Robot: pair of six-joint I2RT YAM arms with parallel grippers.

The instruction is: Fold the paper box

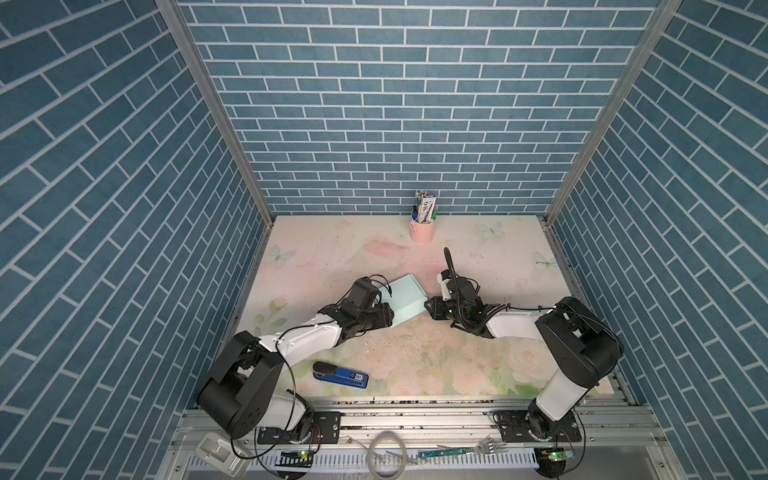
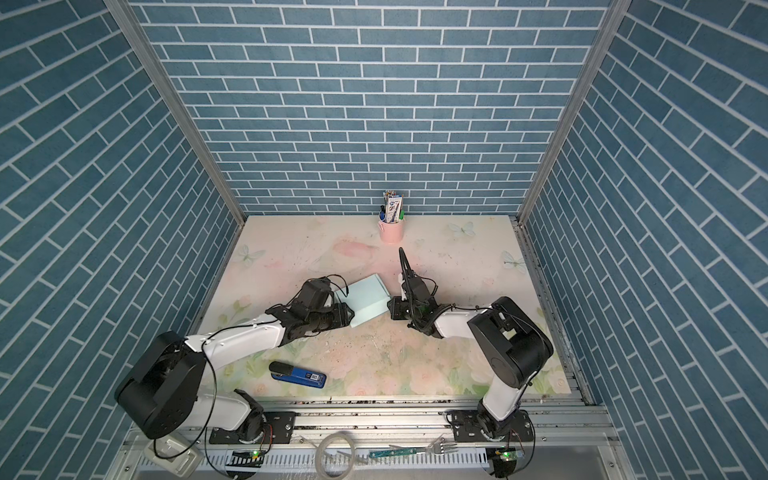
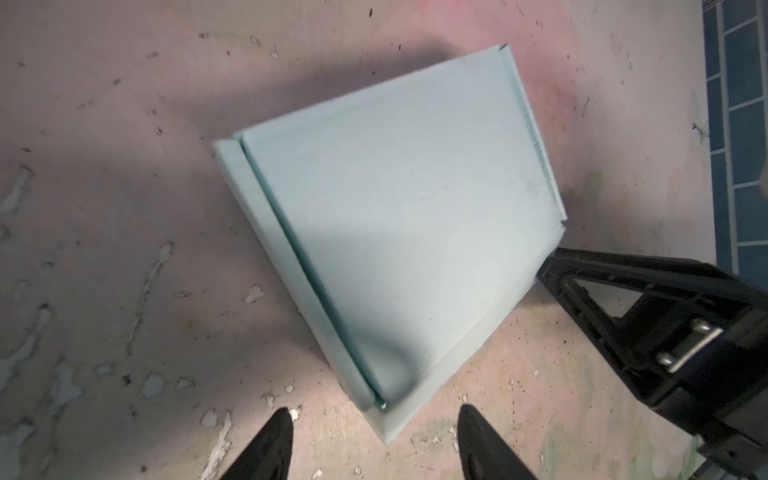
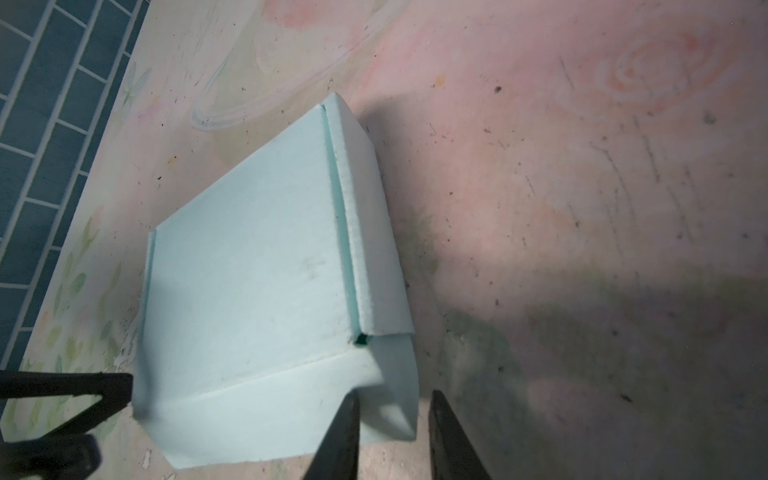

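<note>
left gripper (image 3: 374, 440): fingers apart, only their tips in frame, a box corner lying untouched between them
right gripper (image 4: 395, 432): fingers narrowly apart astride another corner; we cannot tell if they pinch it
paper box (image 1: 409, 301): pale mint, top panel folded down, mid table (image 1: 478, 374) between both grippers
</note>
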